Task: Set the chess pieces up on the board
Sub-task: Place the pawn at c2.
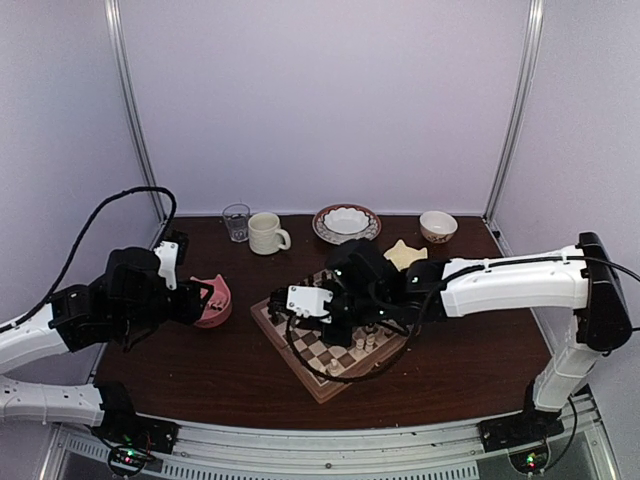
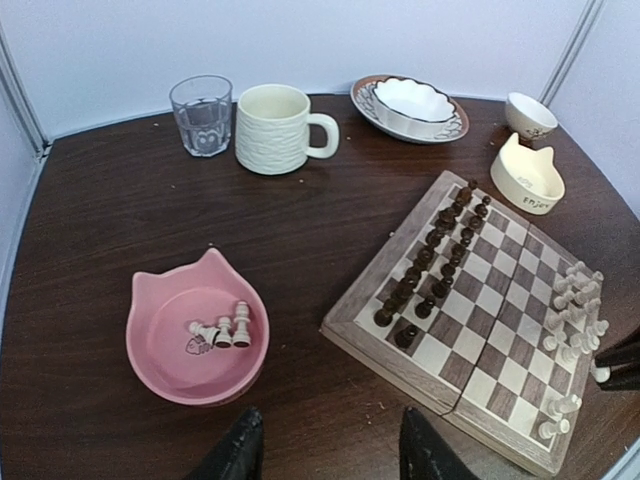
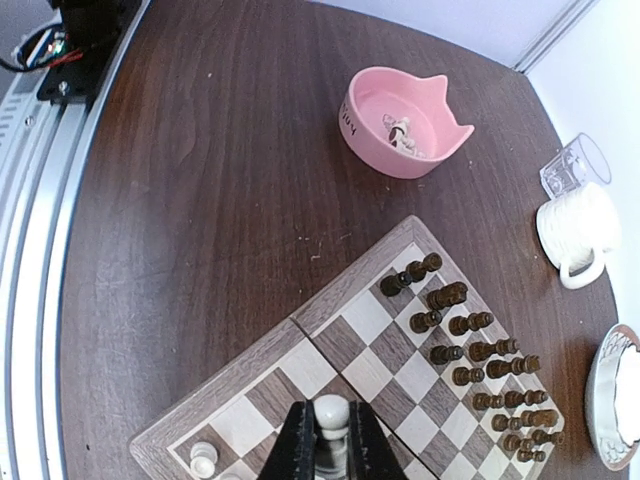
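1. Pale walls [image 1: 330, 100] box in a dark wooden table [image 1: 200, 370], so that's your top view. The board [image 1: 318, 380] sits mid-frame, turned like a diamond. Your right arm [image 1: 510, 280] reaches in from the right and hangs over it. A cluster of cream pieces [image 1: 366, 342] stands on the board's right half, just below that arm's wrist. Your left arm [image 1: 120, 300] is at the left edge, its tip right beside a pink bowl [image 1: 218, 312]. Along the back you've got a glass [image 1: 237, 222], a mug [image 1: 266, 234], a plate [image 1: 345, 239] with a white bowl on it and a small bowl [image 1: 437, 226]. A cat-shaped dish [image 1: 403, 253] sits nearer the board.

2. Left wrist view: your left gripper [image 2: 330, 455] pokes in at the bottom edge, fingers partway apart with nothing between them. The pink bowl is lower left with three cream pieces in it. Dark pieces [image 2: 430, 265] fill two rows along the board's upper-left side, and the cream ones crowd its right side near the frame edge.

3. Right wrist view: your right gripper [image 3: 322, 445] is clamped tight on one cream piece [image 3: 331, 412], held upright at bottom centre over the board. It doesn't touch a square. Another cream one stands at lower left with a second right beside it. The dark pieces line up lower right, and the pink bowl is up top.
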You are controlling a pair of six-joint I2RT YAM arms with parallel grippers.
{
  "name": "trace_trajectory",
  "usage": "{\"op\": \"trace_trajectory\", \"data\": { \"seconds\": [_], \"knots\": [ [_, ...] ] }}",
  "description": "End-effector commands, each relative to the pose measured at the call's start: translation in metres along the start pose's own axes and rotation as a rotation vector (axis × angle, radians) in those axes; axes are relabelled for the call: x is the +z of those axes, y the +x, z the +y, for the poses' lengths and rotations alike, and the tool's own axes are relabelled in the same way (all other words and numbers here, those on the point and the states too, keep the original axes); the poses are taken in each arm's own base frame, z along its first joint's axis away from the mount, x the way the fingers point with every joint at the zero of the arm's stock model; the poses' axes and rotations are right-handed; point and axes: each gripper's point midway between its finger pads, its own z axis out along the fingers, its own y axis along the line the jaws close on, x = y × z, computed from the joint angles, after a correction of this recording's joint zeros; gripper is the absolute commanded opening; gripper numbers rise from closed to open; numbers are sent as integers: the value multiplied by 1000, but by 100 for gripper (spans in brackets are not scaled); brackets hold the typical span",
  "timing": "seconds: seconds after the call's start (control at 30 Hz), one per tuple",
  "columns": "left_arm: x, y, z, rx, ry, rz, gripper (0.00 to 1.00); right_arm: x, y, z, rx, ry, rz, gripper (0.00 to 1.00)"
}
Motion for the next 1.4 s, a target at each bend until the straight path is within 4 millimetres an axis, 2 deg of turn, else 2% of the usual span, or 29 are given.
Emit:
{"op": "trace_trajectory", "data": {
  "seconds": [0.0, 0.1, 0.2, 0.47, 0.63, 0.97, 1.37],
  "knots": [
    [1, -8, -38, 6, 211, -40, 47, -14, -28, -15, 184, 46, -244, 1],
    [2, -7, -57, 8, 316, -53, 48, -18, -27, -20, 297, 54, -340, 1],
    [5, -4, -69, 23, 375, -51, 48, -10, -22, -20, 366, 47, -402, 2],
    [16, 4, -89, 40, 442, 7, 48, 40, -7, -1, 390, -77, -321, 3],
    [19, 6, -87, 45, 428, 21, 48, 54, 3, 2, 380, -91, -255, 6],
    [18, 6, -85, 51, 415, 28, 48, 72, 27, -6, 378, -113, -164, 8],
    [21, 7, -86, 58, 412, 43, 48, 81, 48, -14, 350, -110, -74, 11]
  ]
}}
